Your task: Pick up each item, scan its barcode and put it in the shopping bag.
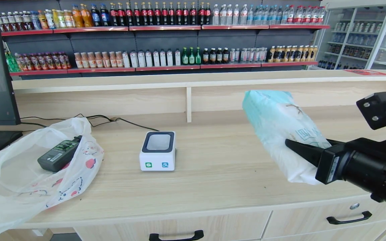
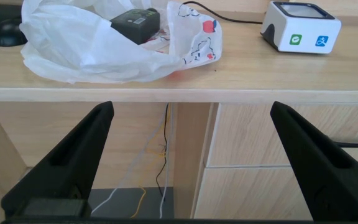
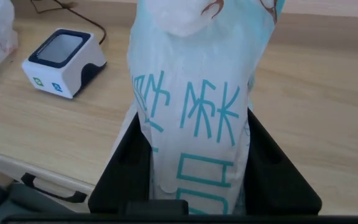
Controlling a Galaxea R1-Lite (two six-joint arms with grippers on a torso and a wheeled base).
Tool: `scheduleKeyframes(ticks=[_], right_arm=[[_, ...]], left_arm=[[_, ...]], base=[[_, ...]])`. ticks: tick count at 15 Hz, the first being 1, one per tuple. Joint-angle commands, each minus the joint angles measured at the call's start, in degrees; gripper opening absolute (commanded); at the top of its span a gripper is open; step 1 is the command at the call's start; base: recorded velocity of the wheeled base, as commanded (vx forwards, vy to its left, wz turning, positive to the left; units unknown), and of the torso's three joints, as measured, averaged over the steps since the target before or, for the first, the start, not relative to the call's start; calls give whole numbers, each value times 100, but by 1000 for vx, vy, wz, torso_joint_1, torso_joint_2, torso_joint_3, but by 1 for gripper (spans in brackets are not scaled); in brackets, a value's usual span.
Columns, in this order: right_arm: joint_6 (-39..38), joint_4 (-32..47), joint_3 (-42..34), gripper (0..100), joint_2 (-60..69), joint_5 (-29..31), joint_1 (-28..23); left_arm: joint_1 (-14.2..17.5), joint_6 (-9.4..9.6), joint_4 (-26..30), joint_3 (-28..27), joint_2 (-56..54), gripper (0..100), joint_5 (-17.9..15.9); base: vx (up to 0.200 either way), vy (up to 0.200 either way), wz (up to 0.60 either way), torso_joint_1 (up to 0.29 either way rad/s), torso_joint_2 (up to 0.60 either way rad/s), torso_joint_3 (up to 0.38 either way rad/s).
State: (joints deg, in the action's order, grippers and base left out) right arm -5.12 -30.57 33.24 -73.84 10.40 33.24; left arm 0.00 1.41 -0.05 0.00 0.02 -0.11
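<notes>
A pale teal-and-white plastic packet (image 1: pixel 278 129) is held at the right by the right gripper (image 1: pixel 298 155), well apart from a white cube-shaped scanner (image 1: pixel 158 151).

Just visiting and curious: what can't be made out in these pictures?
Pale blue pack: no barcode shows; its lower end sits hidden between the jaws, right wrist view.
Shopping bag: cut off by the head view's left edge; its folds hide anything under the dark device.
Shelf bottles: labels too small, head view.

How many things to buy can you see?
2. A dark grey gadget lies on the white shopping bag at the counter's left. A pale blue packet is gripped by the right end effector, above the counter's right side. The bag's folds may hide more.
</notes>
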Motion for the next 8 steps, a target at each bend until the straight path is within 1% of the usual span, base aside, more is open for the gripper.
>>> scheduleKeyframes(ticks=[1,2,3,4,5,7,8], right_arm=[[-147,-1,15,0,80,-187,7],[-332,-19,15,0,106,-460,42],[-525,-45,-37,0,203,-855,86],[-595,-45,-46,0,265,-1013,95],[-842,-45,-178,0,432,-1594,103],[-1378,-89,-354,0,704,-2472,130],[-1861,-107,-415,0,836,-2833,139]], left_arm=[[0,-1,-4,0,-2,100,2],[0,-1,5,0,-2,100,2],[0,-1,-4,0,-2,100,2],[0,-1,5,0,-2,100,2],[0,-1,-4,0,-2,100,2],[0,-1,-4,0,-2,100,2],[0,-1,5,0,-2,100,2]], base=[[0,0,0,0,0,0],[0,0,0,0,0,0],[0,0,0,0,0,0],[0,0,0,0,0,0],[0,0,0,0,0,0],[0,0,0,0,0,0],[0,0,0,0,0,0]])
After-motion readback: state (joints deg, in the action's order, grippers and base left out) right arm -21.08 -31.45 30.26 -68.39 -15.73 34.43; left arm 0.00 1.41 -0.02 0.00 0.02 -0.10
